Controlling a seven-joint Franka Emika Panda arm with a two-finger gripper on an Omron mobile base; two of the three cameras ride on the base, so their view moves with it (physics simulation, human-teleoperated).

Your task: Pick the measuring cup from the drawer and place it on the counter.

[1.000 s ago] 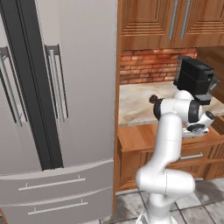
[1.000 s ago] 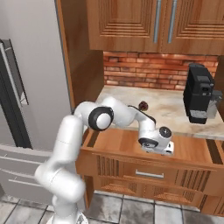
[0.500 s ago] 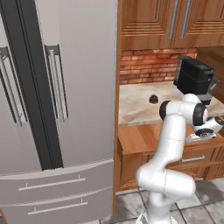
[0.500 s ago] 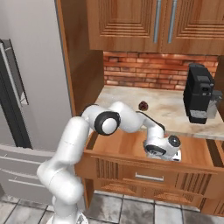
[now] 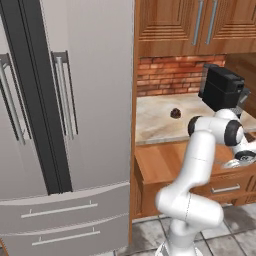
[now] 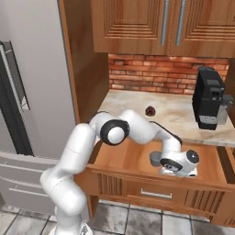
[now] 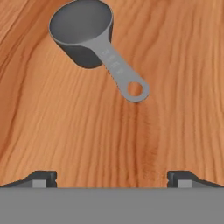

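Note:
The measuring cup (image 7: 81,33), a small grey metal bowl with a flat handle ending in a hole, lies on the wooden floor of the open drawer (image 7: 131,131) in the hand view. It is ahead of my gripper (image 7: 113,179) and a little to the left. The two fingertips (image 7: 41,178) stand wide apart with nothing between them, and the cup is clear of them. From the right base view my gripper (image 6: 180,170) hangs low inside the drawer (image 6: 131,158), near its right front. The beige counter (image 6: 176,117) runs behind it under the brick wall.
A small dark reddish-brown round object (image 6: 149,110) sits on the counter. A black coffee machine (image 6: 209,98) stands at the counter's right. The grey fridge (image 5: 65,125) fills the left side. Wooden cabinets (image 6: 160,27) hang above.
My hand has travelled to the right along the drawer and out toward my base as the drawer slid further open. The fingers are still apart.

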